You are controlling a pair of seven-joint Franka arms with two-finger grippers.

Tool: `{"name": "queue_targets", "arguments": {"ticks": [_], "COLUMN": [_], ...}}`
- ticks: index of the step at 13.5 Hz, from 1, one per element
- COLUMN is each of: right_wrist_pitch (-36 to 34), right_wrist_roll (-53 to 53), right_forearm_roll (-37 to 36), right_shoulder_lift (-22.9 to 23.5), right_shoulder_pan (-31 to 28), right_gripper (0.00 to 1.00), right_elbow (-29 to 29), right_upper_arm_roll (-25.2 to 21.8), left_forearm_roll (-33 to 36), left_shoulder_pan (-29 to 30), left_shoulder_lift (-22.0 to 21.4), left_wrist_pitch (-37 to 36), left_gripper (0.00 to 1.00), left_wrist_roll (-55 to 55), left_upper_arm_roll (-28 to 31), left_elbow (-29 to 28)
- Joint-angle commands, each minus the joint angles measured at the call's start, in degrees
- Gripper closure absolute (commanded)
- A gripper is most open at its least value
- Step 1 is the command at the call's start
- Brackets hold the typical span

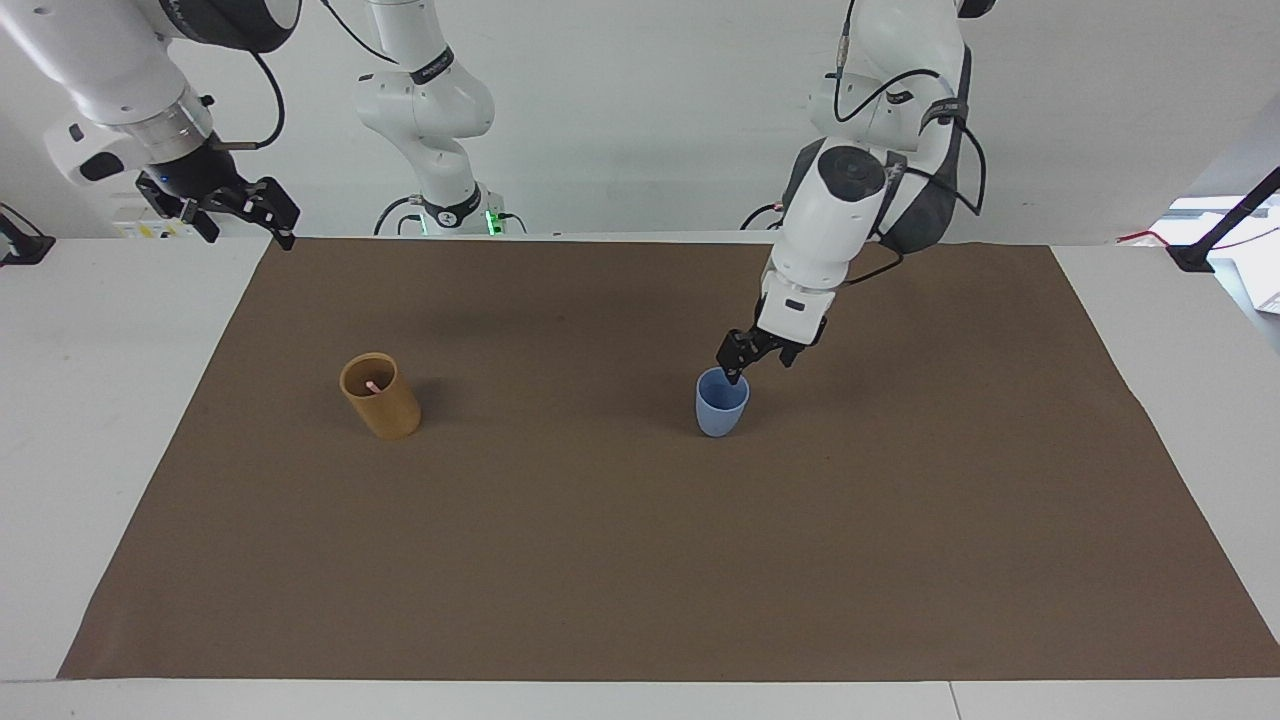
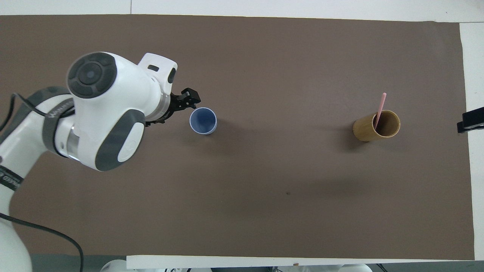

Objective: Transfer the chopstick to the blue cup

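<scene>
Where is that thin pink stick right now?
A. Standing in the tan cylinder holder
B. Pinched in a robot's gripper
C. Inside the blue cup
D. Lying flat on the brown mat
A: in the overhead view the pink chopstick leans out of the tan cylindrical holder, while the blue cup shows nothing inside and the left gripper above it holds nothing.

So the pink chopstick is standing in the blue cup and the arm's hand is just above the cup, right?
Not quite. The pink chopstick is standing in the tan holder, toward the right arm's end of the table, not in the blue cup. The overhead view shows nothing pink in the cup. The rest is right: the left gripper is just above the cup's rim, in the facing view.
</scene>
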Motion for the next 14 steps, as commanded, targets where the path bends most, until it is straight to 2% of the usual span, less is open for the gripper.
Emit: {"name": "queue_targets", "arguments": {"ticks": [1,4,6,9,11,14], "right_wrist_pitch": [4.72,12.1,18.5,24.76,27.66,24.97], "right_wrist_roll": [-0.24,-0.24,-0.24,-2.08,-2.61,-13.05], "right_forearm_roll": [0.27,2.72,4.67,4.76,4.85,4.85], "right_shoulder_lift": [3.0,8.54,11.54,14.09,14.1,13.48], "right_shoulder_pan": [5.01,8.1,8.46,8.02,7.67,5.31], "right_gripper": [0.0,0.0,0.0,0.0,0.02,0.08], "right_elbow": [1.53,1.36,-1.52,-4.26,-7.41,-8.83], "right_upper_arm_roll": [1.46,1.55,1.55,1.55,1.55,1.47], "left_forearm_roll": [3.62,4.15,4.76,5.38,5.38,5.3], "left_shoulder_pan": [7.58,18.13,24.55,26.33,26.16,26.33], "left_shoulder_lift": [-2.54,-4.21,-3.35,-3.07,-3.16,-3.16], "left_wrist_pitch": [-6.03,-8.49,-11.55,-11.58,-11.84,-11.75], "left_gripper": [0.01,0.01,0.01,0.01,0.01,0.01], "left_wrist_roll": [7.64,28.97,42.6,46.09,45.74,45.74], "left_upper_arm_roll": [0.08,0.08,0.08,0.0,0.0,0.0], "left_elbow": [2.25,3.2,7.41,7.79,7.61,7.61]}}
